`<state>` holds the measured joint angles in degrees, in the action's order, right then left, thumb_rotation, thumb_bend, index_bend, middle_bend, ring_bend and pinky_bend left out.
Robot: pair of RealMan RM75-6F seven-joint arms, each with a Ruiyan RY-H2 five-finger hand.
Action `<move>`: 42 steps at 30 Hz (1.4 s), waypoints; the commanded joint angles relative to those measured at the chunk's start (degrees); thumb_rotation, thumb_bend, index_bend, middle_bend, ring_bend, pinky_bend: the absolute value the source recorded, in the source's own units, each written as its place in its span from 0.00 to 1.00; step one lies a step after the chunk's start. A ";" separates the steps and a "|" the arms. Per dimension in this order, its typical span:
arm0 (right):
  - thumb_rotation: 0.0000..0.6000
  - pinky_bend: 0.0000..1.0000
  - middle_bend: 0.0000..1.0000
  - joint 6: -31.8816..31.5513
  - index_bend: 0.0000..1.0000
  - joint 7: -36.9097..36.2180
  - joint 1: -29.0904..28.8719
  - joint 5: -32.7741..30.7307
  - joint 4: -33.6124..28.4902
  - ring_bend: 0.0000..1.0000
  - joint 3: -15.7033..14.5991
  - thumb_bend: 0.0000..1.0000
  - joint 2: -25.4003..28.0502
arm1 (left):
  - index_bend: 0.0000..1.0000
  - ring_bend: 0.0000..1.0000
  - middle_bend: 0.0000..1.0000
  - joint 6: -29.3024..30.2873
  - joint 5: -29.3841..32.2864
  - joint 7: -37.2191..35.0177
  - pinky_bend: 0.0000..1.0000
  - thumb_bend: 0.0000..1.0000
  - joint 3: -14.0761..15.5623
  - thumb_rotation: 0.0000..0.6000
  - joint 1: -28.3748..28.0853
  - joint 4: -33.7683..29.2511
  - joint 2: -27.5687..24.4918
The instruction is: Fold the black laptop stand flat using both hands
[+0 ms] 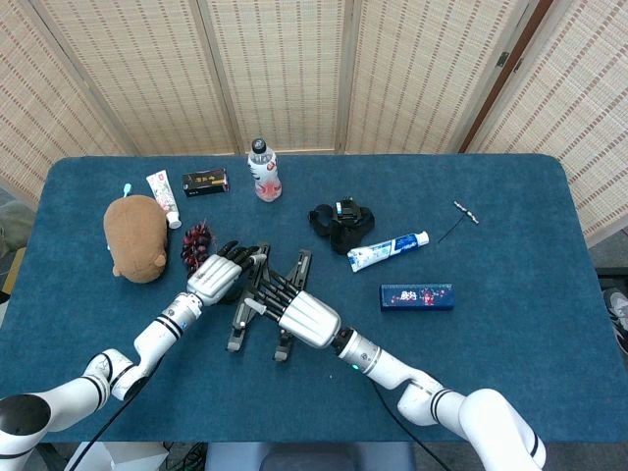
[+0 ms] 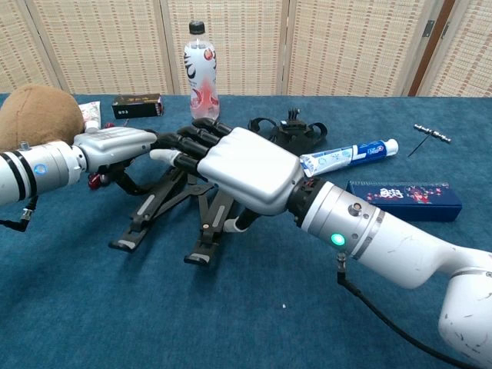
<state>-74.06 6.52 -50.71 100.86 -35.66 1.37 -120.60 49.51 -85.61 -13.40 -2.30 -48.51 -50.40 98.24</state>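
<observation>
A counter (image 1: pixel 510 285) covered in dark blue cloth carries a black folding laptop stand (image 1: pixel 257 304) near its front middle, with a brown plush toy (image 1: pixel 135 235), a white tube (image 1: pixel 163 197) and a small black box (image 1: pixel 205 181) toward the far left. Further back stands a clear plastic bottle (image 1: pixel 263 171). To the right lie a black strapped camera mount (image 1: pixel 340 224), a white-and-blue toothpaste tube (image 1: pixel 388 251), a dark blue rectangular box (image 1: pixel 416 295) and a thin metal tool (image 1: pixel 465 213).
</observation>
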 commanded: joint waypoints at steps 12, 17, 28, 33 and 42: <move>1.00 0.00 0.08 -0.42 0.11 -1.97 0.36 0.24 -4.04 0.11 -1.35 0.10 3.58 | 0.00 0.00 0.00 0.97 2.61 5.47 0.00 0.00 -1.38 1.00 1.53 -6.24 -3.80; 1.00 0.00 0.08 2.81 0.11 -2.59 -0.45 0.53 -14.18 0.11 -2.51 0.10 11.50 | 0.00 0.00 0.00 2.90 5.10 6.29 0.00 0.00 -3.17 1.00 3.32 -8.70 -7.07; 1.00 0.00 0.08 25.50 0.11 -12.51 -11.18 -1.34 -34.42 0.11 -4.03 0.10 28.09 | 0.00 0.00 0.00 5.82 9.47 9.18 0.00 0.00 -5.11 1.00 7.41 -16.00 -14.56; 1.00 0.00 0.08 31.11 0.11 -16.53 -15.33 -0.86 -33.96 0.11 -4.26 0.10 29.08 | 0.00 0.00 0.00 6.40 10.43 9.42 0.00 0.00 -5.33 1.00 8.68 -17.72 -16.33; 1.00 0.00 0.07 37.48 0.11 -21.95 -22.34 0.16 -29.85 0.11 -3.72 0.10 27.70 | 0.00 0.00 0.00 6.86 11.15 7.85 0.00 0.00 -5.60 1.00 10.31 -18.06 -17.86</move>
<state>-37.43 -14.77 -72.15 100.68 -66.36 -2.45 -92.53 56.38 -74.53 -5.45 -7.87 -38.28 -68.52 80.46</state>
